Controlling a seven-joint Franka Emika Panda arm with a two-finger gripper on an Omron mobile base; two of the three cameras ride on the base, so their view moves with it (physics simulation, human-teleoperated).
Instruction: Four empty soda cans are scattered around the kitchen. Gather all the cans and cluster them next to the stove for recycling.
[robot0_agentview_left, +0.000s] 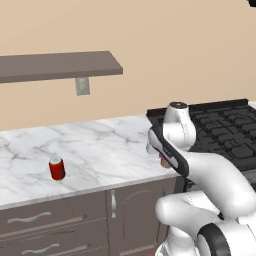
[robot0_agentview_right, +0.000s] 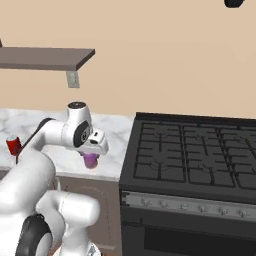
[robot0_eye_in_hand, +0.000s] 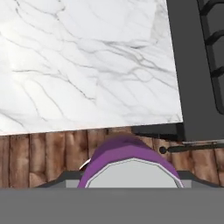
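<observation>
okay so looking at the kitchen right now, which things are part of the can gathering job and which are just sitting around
Part of the job:
purple can, held in the gripper
red can, upright on the counter

Just there:
stove
wall shelf
cabinet drawers
wood floor

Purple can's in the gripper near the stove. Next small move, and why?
Probably ease forward over the marble counter and lower. The gripper is shut on the purple can, but the hand view shows it above the wood floor, just off the counter edge, with the stove close beside. Releasing here would likely drop it.
</observation>
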